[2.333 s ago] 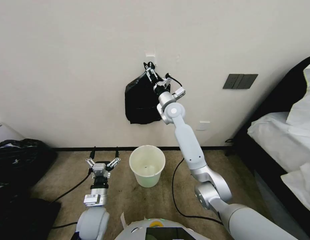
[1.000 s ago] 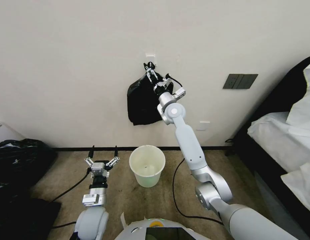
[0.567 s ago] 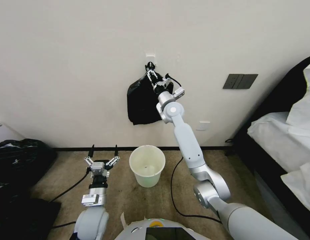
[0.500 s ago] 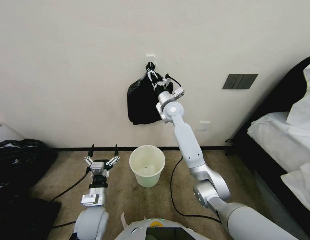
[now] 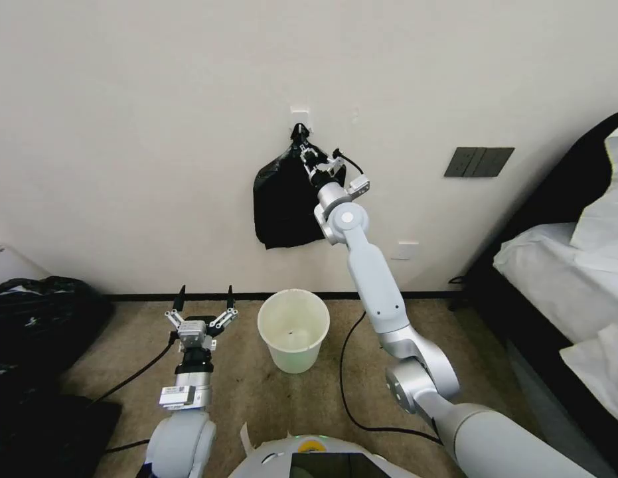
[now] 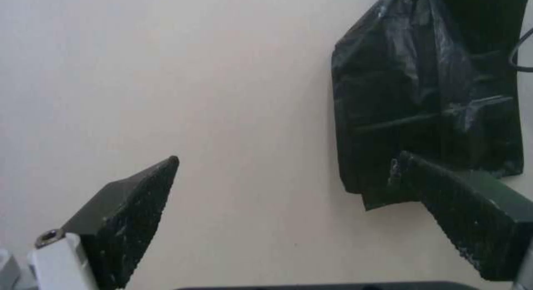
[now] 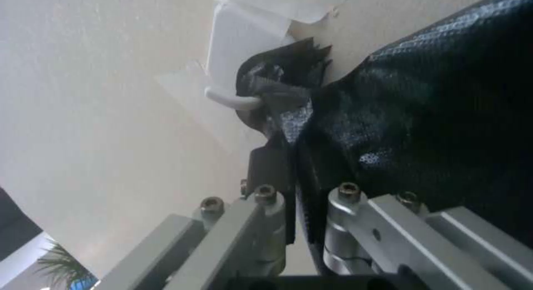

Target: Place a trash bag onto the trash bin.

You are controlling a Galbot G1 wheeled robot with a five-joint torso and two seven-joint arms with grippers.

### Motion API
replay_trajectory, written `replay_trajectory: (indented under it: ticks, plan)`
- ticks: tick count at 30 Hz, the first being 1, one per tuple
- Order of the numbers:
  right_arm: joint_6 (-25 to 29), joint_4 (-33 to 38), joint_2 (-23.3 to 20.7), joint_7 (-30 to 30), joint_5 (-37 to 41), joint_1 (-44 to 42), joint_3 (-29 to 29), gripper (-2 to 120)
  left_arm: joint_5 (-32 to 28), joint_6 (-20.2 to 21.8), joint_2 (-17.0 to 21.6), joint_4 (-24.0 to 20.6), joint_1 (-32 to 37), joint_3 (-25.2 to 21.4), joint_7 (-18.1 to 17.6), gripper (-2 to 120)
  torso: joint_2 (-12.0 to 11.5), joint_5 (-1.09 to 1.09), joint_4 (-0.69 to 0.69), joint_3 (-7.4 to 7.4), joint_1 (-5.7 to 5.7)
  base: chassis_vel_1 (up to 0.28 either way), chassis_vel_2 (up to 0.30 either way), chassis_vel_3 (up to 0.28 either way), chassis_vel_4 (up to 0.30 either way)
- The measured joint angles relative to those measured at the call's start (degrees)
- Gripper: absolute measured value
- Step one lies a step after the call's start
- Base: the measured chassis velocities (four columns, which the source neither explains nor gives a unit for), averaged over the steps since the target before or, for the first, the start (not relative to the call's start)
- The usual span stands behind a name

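The right tool (image 5: 303, 150) reaches up to the wall, its fingers pressed together on the top of the trash bag (image 5: 282, 202), just below the white wall hook (image 7: 230, 100) the bag's knotted top hangs from. The black bag hangs flat against the wall, above the trash bin (image 5: 293, 328). The cream bin stands upright on the carpeted floor near the baseboard. The left tool (image 5: 204, 300) hovers low beside the bin, apart from it, fingers (image 6: 125, 221) spread wide and holding nothing.
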Motion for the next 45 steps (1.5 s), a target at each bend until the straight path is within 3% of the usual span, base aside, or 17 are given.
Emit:
replay_trajectory:
  ticks: [22,45]
  plan:
    - [-0.60,15.28,-7.28,-2.45,-6.84,-11.81,-5.93,0,-0.04,0.02,-0.13,0.23,-0.01,0.31,-0.06,100,0.00,0.00,0.00,-0.01,0.00,0.000,0.000,0.000,0.000]
    - [0.03,33.26,-17.70,-5.80,-21.75,-34.98,-10.91,0,0.17,-0.39,-0.05,-0.72,0.43,1.43,-0.12,100,0.01,0.01,0.00,-0.01,0.00,0.000,0.000,0.000,0.000]
